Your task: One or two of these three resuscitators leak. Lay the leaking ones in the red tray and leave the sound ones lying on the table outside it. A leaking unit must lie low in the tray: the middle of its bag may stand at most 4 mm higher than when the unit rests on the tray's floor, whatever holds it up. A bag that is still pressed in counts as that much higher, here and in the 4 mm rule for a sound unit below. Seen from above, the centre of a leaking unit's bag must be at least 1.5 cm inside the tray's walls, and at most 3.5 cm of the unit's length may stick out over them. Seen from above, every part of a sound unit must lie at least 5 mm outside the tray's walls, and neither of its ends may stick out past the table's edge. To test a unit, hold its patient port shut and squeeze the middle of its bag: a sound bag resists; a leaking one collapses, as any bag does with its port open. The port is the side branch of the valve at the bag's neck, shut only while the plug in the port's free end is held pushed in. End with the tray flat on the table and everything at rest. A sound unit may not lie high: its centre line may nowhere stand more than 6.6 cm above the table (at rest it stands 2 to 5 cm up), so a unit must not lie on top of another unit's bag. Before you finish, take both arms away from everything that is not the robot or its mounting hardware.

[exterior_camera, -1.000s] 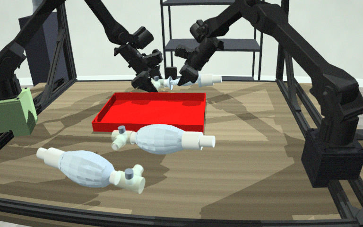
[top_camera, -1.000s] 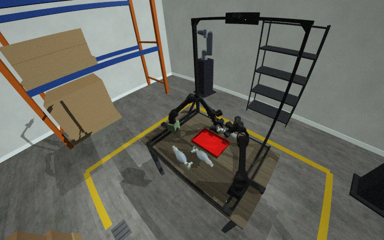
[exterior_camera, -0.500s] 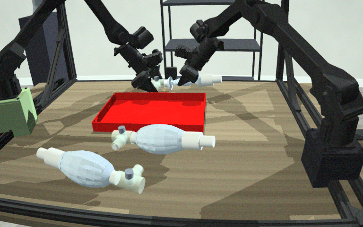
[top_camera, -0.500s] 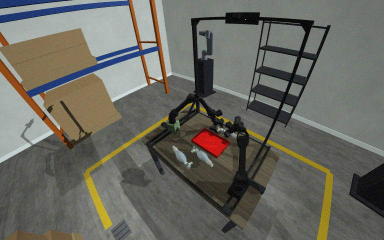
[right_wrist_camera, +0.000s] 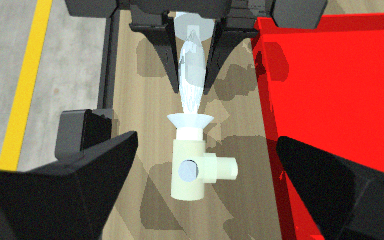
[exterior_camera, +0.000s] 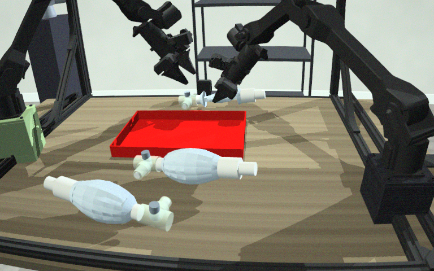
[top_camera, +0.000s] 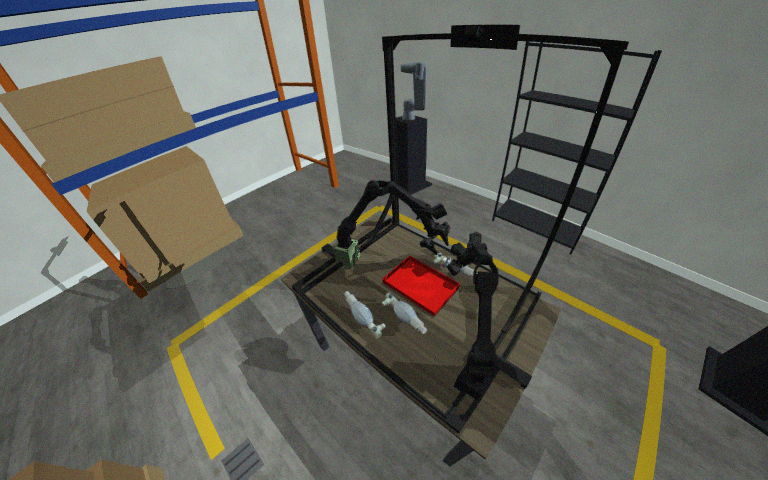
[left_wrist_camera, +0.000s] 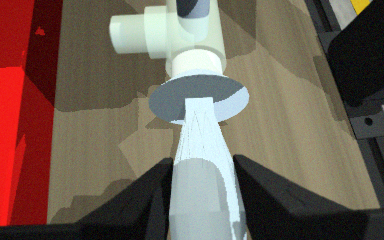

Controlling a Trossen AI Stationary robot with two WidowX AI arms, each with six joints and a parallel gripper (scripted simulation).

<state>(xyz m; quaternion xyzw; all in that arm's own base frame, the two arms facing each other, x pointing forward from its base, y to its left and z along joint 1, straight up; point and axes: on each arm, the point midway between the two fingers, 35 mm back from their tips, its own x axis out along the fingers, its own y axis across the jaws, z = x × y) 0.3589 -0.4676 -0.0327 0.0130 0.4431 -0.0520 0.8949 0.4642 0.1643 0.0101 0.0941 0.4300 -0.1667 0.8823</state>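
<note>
far resuscitator's bag partly hidden, its tail cut off in left wrist view

Blue-and-orange racking (top_camera: 326, 141) stands against pale walls (top_camera: 453, 84)

Red tray (top_camera: 388, 281) (exterior_camera: 179, 153) (left_wrist_camera: 11, 125) (right_wrist_camera: 330, 100) beside squeezed bag (left_wrist_camera: 202, 185) (right_wrist_camera: 192, 75)

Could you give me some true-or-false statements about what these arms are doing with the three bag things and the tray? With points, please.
1. One resuscitator lies in the red tray (top_camera: 407, 297) (exterior_camera: 127, 152) (left_wrist_camera: 42, 100) (right_wrist_camera: 325, 25). False: all three are outside it.
2. The left end effector (top_camera: 450, 262) (exterior_camera: 213, 95) (left_wrist_camera: 203, 165) (right_wrist_camera: 191, 92) is pinching a bag. True.
3. The right end effector (top_camera: 444, 240) (exterior_camera: 191, 78) (right_wrist_camera: 207, 140) is clamped on a valve (exterior_camera: 186, 99) (left_wrist_camera: 196, 37) (right_wrist_camera: 188, 192). False: it is open, holding nothing.
4. The two unheld bags look full and rounded. True.
</note>
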